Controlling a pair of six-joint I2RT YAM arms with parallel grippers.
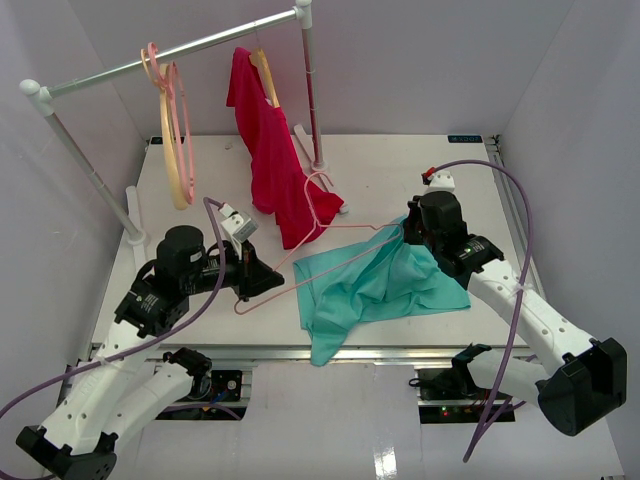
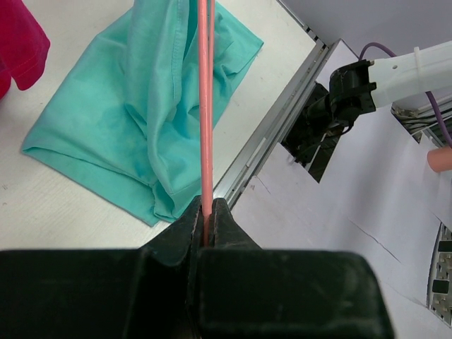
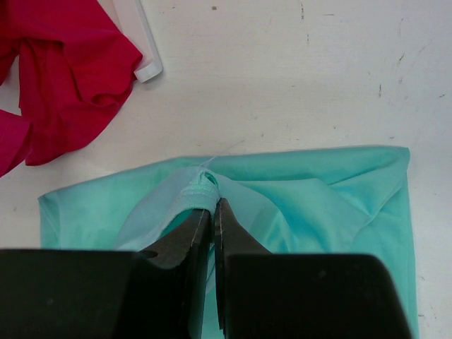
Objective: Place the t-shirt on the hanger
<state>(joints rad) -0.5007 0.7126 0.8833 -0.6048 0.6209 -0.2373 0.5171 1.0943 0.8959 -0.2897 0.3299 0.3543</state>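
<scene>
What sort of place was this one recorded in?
Probably a lab test cell rather than a home: plain white panels enclose a white table, a left arm and a right arm are mounted at its near edge, and a small clothes rack on it carries spare hangers and a red garment.

The left arm (image 1: 120, 385) and right arm (image 1: 525, 315) are made of white rounded shells joined by black cylindrical motor housings. A purple cable (image 1: 478, 162) is looped along each. A small white camera block (image 1: 237, 222) is mounted at each wrist. The fingers (image 2: 173, 240) are formed in matte black, wedge-shaped plastic.
</scene>
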